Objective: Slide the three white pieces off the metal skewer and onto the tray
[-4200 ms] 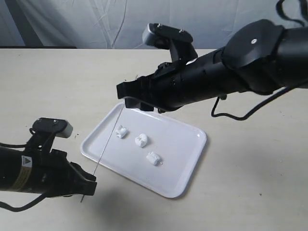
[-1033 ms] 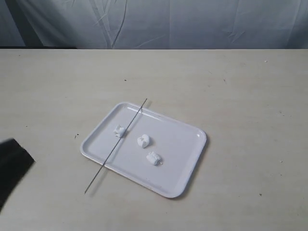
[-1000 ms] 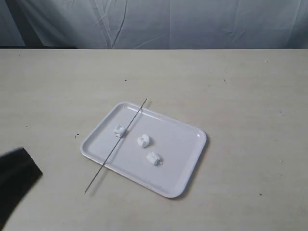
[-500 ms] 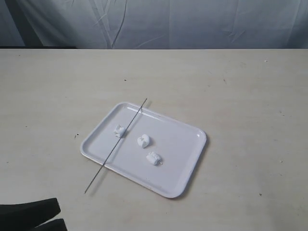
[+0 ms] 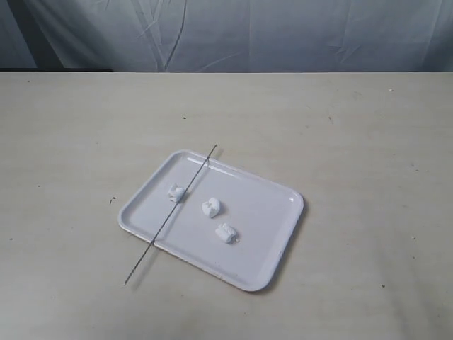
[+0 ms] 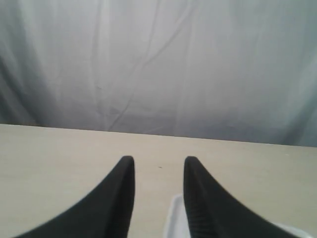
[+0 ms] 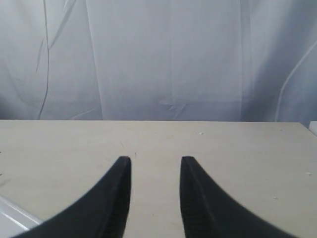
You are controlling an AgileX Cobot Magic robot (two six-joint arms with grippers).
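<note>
The white tray (image 5: 269, 234) lies mid-table, and three white pieces rest on it: one (image 5: 176, 191) beside the skewer, one (image 5: 210, 207) in the middle, one (image 5: 226, 232) nearer the front. The thin metal skewer (image 5: 170, 214) lies bare across the tray's left end, its lower tip on the table. Neither arm shows in the exterior view. My left gripper (image 6: 158, 161) is open and empty, a corner of the tray (image 6: 174, 220) between its fingers. My right gripper (image 7: 155, 159) is open and empty over bare table, a tray edge (image 7: 12, 213) at the side.
The beige table (image 5: 354, 142) runs on every side of the tray. A grey-white cloth backdrop (image 5: 248, 32) hangs behind the far edge.
Both arms have withdrawn from the exterior view; the left arm's dark shape slid out at the lower left corner. The skewer, let go, lies across the tray. The pieces have not moved.
</note>
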